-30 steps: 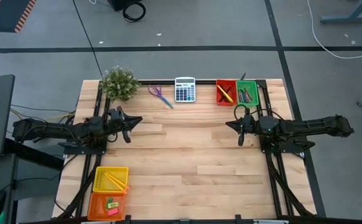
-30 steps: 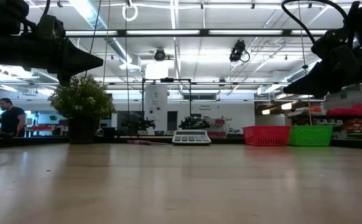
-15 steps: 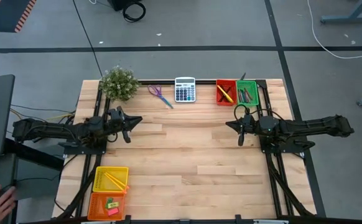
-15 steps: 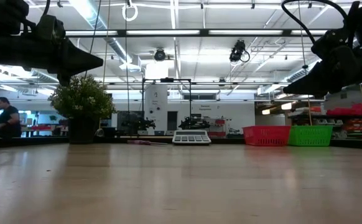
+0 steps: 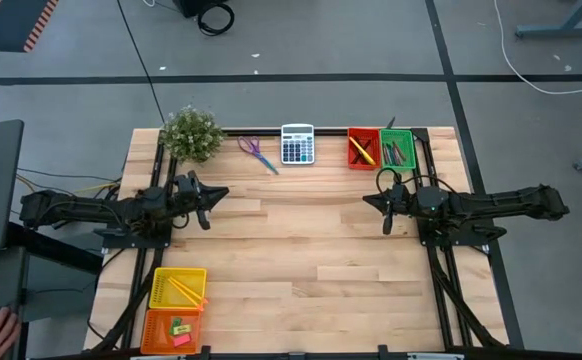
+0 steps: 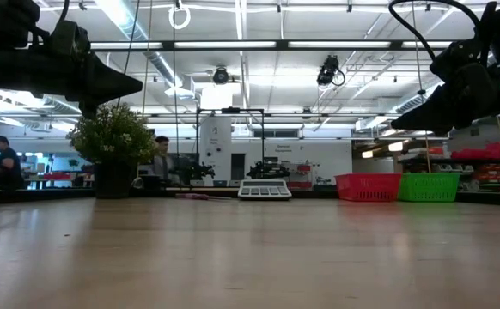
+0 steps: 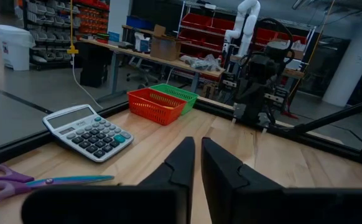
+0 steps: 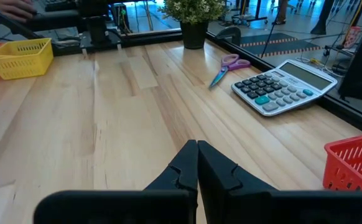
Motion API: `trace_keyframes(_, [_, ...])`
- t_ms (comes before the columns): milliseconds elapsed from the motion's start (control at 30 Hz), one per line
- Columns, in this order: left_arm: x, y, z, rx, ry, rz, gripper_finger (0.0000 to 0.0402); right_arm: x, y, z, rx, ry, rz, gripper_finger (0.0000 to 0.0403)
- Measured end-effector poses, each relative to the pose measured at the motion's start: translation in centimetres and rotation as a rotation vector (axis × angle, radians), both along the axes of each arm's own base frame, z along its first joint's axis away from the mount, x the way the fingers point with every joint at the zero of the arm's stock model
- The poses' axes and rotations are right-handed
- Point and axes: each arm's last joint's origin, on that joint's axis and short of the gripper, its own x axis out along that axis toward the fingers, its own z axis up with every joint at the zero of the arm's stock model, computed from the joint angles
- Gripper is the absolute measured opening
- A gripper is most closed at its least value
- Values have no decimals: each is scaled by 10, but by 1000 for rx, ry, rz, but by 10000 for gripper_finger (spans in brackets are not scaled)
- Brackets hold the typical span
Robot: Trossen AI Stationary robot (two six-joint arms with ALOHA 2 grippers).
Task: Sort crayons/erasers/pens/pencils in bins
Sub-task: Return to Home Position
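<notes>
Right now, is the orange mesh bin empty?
No. The orange plastic mesh bin at the table's near left corner holds small green, pink and yellow erasers.

Pale wood-plank worktop point(image 5: 301, 250), smooth with a soft sheen. Plastic mesh bins: yellow point(image 5: 178, 288) and orange point(image 5: 171, 331) at 7 o'clock, red point(image 5: 362, 149) and green point(image 5: 397, 150) at 1 o'clock. Grey plastic calculator point(image 5: 297, 144). Matt black pincers.
</notes>
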Motion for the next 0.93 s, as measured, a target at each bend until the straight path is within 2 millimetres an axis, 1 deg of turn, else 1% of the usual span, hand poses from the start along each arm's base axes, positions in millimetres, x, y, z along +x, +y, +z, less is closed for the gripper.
trace_keyframes(233, [0,0,0,0,0,0,40,0,0,0,0,1,0,14])
trace_keyframes(600, [0,0,0,0,0,0,28,0,0,0,0,0,0,14])
trace_keyframes(933, [0,0,0,0,0,0,40,0,0,0,0,0,0,14])
